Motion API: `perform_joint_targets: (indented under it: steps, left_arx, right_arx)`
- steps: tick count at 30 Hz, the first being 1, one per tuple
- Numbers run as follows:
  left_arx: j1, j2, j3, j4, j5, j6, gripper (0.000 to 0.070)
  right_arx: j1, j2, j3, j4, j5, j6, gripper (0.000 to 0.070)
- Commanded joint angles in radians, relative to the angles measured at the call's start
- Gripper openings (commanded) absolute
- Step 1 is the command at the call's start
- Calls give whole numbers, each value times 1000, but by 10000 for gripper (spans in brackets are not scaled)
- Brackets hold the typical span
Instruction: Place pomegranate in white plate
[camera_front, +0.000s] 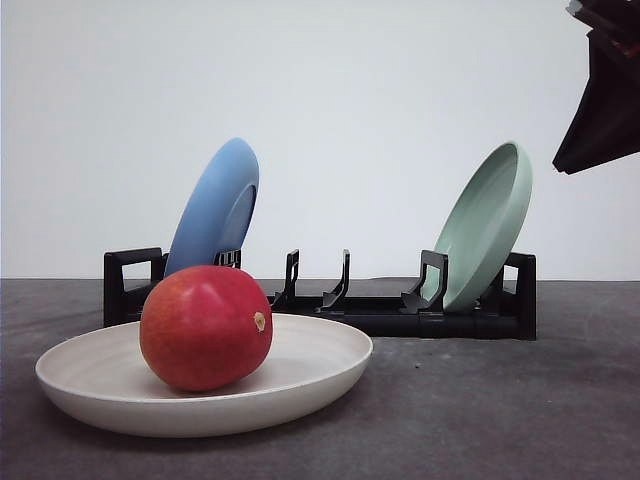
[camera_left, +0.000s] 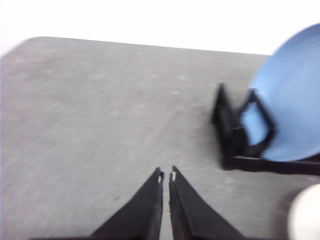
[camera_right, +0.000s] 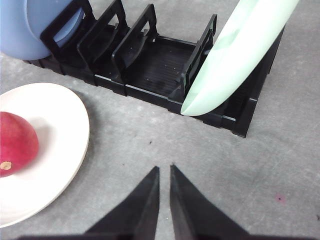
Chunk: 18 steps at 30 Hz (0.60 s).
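Front view: pomegranate (camera_front: 206, 327) sits inside white plate (camera_front: 315, 365), resting on the plate floor at left-centre, tan nub facing 3 o'clock. Plate lies flat on grey tabletop (camera_front: 500, 410). Behind it, black dish rack (camera_front: 380, 310) holds blue plate (camera_front: 215, 205) tilted in its left end slot and pale green plate (camera_front: 485, 225) tilted in its right end slot; the middle slots hold nothing. A dark piece of arm (camera_front: 605, 90) hangs at 1 o'clock, well above the rack.

Left wrist view (blurred): left gripper (camera_left: 166, 176) with fingers (camera_left: 150, 200) pressed nearly together, thin slit between tips, nothing held, over bare tabletop (camera_left: 100, 110). Rack end (camera_left: 232, 135) and blue plate (camera_left: 295, 100) at 3 o'clock. A pale rim edge (camera_left: 306, 215) at 4 o'clock, too blurred to be sure it is the white plate.

Right wrist view: right gripper (camera_right: 164, 170) fingers (camera_right: 142, 200) also nearly closed, narrow gap, nothing held, over tabletop (camera_right: 260, 170). It shows the rack's inside (camera_right: 155, 60) from above with its dividers, green plate (camera_right: 235, 55) leaning in the end slot, and blue plate (camera_right: 22, 30) at 10 o'clock. White plate (camera_right: 60, 135) at 9 o'clock with pomegranate (camera_right: 15, 145) partly cut by the frame edge, nub visible.
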Motion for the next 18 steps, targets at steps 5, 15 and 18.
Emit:
perform_joint_targets:
  steps: [5,15,18]
  left_arx:
    - [35,-159,-126,38,0,27,0]
    - [48,-215,-210,63,36,51,0]
    - [48,-215,-210,64,55,50,0]
  right_arx:
    - [3,4,10,10,0,3,32]
    - [3,4,10,11,1,3,32]
    - [3,4,10,11,1,4,32]
